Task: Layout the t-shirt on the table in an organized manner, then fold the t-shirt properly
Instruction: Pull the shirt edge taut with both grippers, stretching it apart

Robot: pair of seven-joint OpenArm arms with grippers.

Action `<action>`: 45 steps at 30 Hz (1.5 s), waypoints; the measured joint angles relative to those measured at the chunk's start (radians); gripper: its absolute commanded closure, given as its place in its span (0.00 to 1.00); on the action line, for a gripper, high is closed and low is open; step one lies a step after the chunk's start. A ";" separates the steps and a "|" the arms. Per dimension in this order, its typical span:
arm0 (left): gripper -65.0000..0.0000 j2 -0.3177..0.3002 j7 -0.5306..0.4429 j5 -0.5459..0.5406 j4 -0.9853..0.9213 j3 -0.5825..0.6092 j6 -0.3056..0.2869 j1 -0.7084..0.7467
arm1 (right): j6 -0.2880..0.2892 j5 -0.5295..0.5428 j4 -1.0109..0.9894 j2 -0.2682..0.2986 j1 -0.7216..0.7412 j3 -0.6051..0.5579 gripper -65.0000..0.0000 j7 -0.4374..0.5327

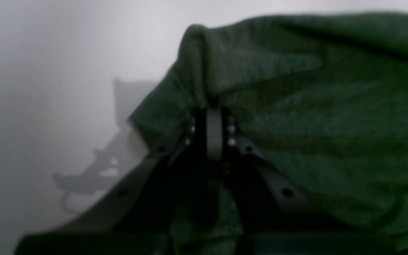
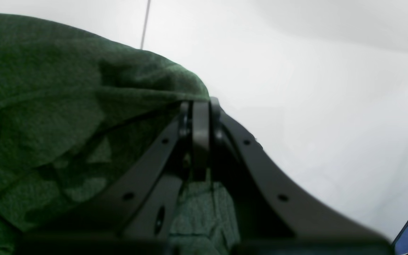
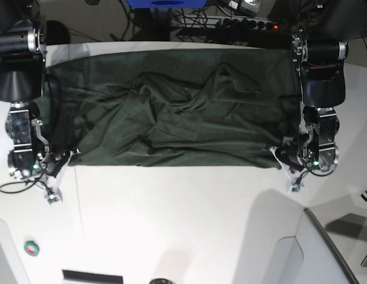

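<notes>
On table (image 3: 183,225), shirt (image 3: 171,112) spread wide, corners pinched in left hand (image 1: 214,106) and right hand (image 2: 200,102).

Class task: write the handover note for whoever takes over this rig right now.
Left gripper: jaws shut on the t-shirt, at one near corner.
Right gripper: jaws shut on the t-shirt, at the other near corner.
T-shirt: stretched wide across the far half of the table, middle wrinkled and bunched.
Done: both corners gripped, shirt spread sideways.
Left: smooth out the wrinkles, then fold.
</notes>
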 measured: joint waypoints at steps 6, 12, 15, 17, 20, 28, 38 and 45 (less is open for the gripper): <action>1.00 0.000 0.067 0.001 0.094 0.000 0.000 -0.008 | 0.000 0.000 0.000 0.000 0.000 0.000 1.00 0.000; 1.00 0.000 0.069 0.001 0.107 0.000 0.000 -0.006 | 0.000 0.000 0.000 0.000 0.000 0.000 1.00 0.000; 1.00 0.000 0.070 0.001 0.107 0.000 0.000 -0.006 | 0.000 0.000 0.000 0.001 0.000 0.000 1.00 0.000; 1.00 -0.001 0.070 0.001 0.111 0.000 0.000 -0.006 | 0.000 0.000 0.000 0.004 0.000 0.000 1.00 0.000; 1.00 -0.014 0.127 -0.014 0.155 0.002 0.000 -0.005 | 0.000 0.000 0.000 0.006 0.000 0.000 1.00 0.001; 1.00 -0.049 0.160 -0.022 0.226 -0.103 -0.003 -0.010 | 0.000 0.000 0.000 0.006 0.003 0.000 1.00 0.003; 1.00 -0.049 0.176 -0.022 0.225 -0.104 -0.004 -0.003 | 0.000 0.003 0.000 0.006 0.003 0.000 1.00 0.004; 0.70 -0.050 0.186 -0.021 0.224 -0.108 -0.003 -0.008 | -0.001 -0.002 0.000 0.009 0.002 0.082 1.00 0.003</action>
